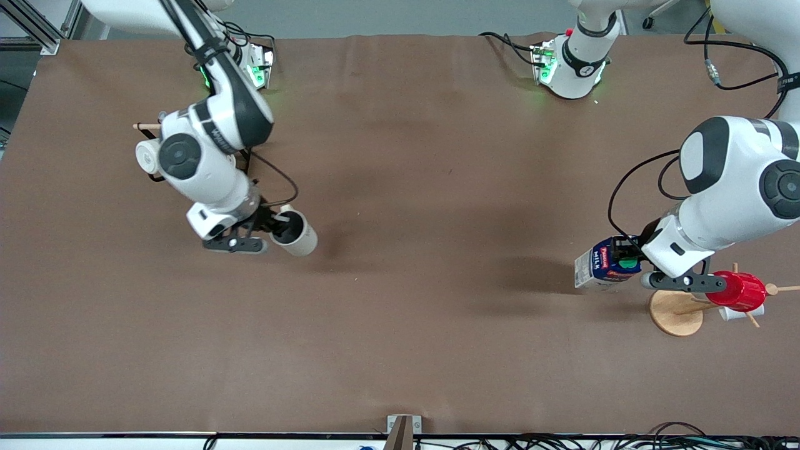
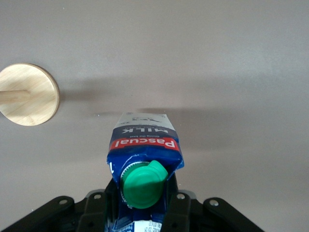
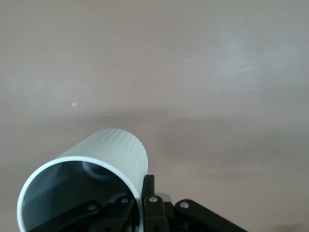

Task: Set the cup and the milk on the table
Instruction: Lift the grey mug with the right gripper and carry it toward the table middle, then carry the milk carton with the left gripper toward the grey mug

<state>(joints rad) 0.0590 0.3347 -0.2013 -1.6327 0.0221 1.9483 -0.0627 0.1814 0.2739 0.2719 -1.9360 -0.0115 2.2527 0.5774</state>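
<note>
My right gripper point(image 1: 277, 224) is shut on the rim of the cream-white cup point(image 1: 295, 233). It holds the cup tilted above the brown table point(image 1: 425, 187), toward the right arm's end. In the right wrist view one finger is inside the cup's point(image 3: 104, 159) dark grey interior and one outside, with the gripper point(image 3: 143, 195) pinching the wall. My left gripper point(image 1: 627, 255) is shut on the milk carton point(image 1: 605, 265) and holds it above the table beside a mug tree. The left wrist view shows the gripper point(image 2: 143, 195) clamping the carton point(image 2: 145, 145) just below its green cap point(image 2: 143, 185).
A wooden mug tree with a round base point(image 1: 674, 312) stands at the left arm's end, carrying a red cup point(image 1: 740, 290) and a white mug point(image 1: 732, 314). Its base also shows in the left wrist view point(image 2: 29, 94). A wooden peg point(image 1: 145, 127) sticks out from under the right arm.
</note>
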